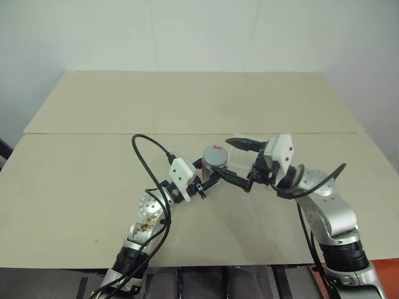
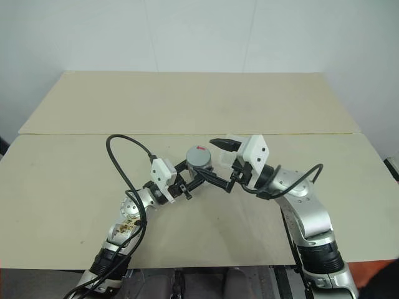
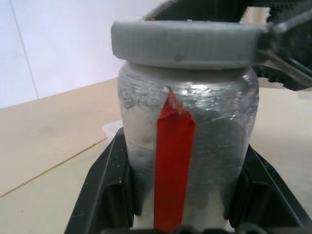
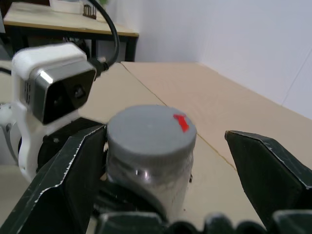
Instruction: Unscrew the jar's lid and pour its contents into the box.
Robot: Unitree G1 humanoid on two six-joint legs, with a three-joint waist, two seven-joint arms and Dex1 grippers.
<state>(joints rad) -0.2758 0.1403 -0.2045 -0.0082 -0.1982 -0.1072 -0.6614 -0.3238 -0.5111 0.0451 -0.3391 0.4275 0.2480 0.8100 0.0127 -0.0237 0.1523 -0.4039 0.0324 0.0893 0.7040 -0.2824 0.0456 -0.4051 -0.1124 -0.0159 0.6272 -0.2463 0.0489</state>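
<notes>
Both claw fingers [image 3: 105, 195] around jar [image 3: 187, 146].

Silver arms [image 1: 330, 212], black cables [image 1: 146, 163], seemingly white wrist cameras [image 1: 282, 151]

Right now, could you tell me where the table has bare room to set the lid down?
The far panel of the table beyond the seam lies bare, as do the near corners outside each arm. It is crowded at the middle, where the left gripper holds the jar and the right gripper flanks its lid.

A lab-like test room: bare beige tables [image 1: 187, 103] against plain white walls [image 1: 199, 31].
</notes>
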